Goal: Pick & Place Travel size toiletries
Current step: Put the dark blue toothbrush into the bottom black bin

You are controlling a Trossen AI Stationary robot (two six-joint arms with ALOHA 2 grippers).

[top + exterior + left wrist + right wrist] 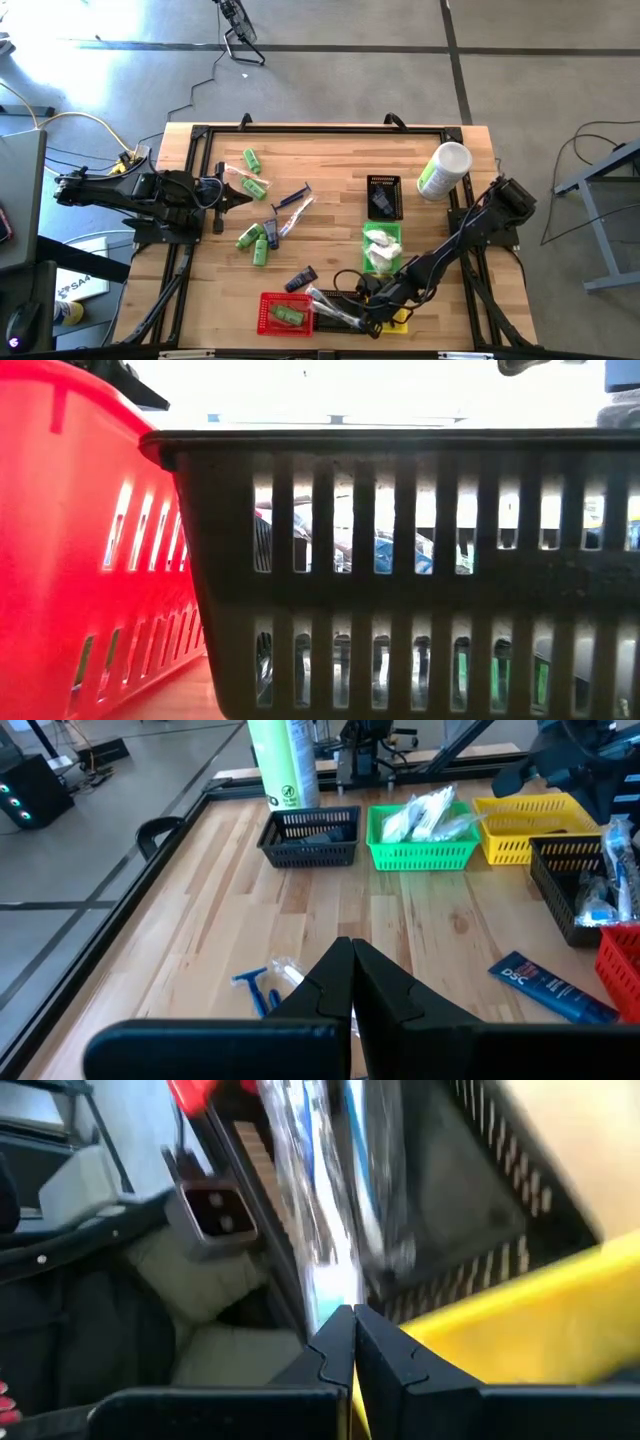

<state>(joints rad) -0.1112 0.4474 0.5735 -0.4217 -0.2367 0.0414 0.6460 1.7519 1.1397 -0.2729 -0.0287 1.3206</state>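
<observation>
High view. Your wooden table (320, 200) sits on a grey concrete floor with dark seams; cables trail off at the far left. The left gripper (243, 197) waits at the table's left side, fingers closed, holding nothing. The right gripper (372, 318) is down at the near edge by the yellow basket (398, 320) and the near black basket (335, 310), which holds clear-wrapped toothbrushes (330, 305). Green bottles (254, 240) lie loose left of centre, two more (250, 160) farther back, with a wrapped toothbrush (290, 212) and a blue razor (293, 196) between. A navy tube (300, 279) lies just beyond the red basket (285, 313), which has a green bottle in it. The green basket (381, 248) holds white packets (380, 250); the far black basket (384, 196) sits beyond it. A green-and-white canister (443, 170) stands at the far right.

Low view. You see only basket walls up close: the red one (90, 550) on the left, the black one (420, 570) filling the rest, wrapped items glinting through its slots. The room behind is washed out.

Left wrist view. Its fingers (385, 995) meet with no gap, empty, above bare boards. Ahead you have the razor (255, 988), the navy tube (550, 988), and the row of baskets, black (310, 838), green (420, 838), yellow (535, 825).

Right wrist view. The fingers (385, 1355) are pressed together, and a clear wrapper (320, 1230) runs from their tips up into the black basket (470, 1210); you cannot tell whether the wrapper is pinched. The yellow rim (520, 1310) is just beside.
</observation>
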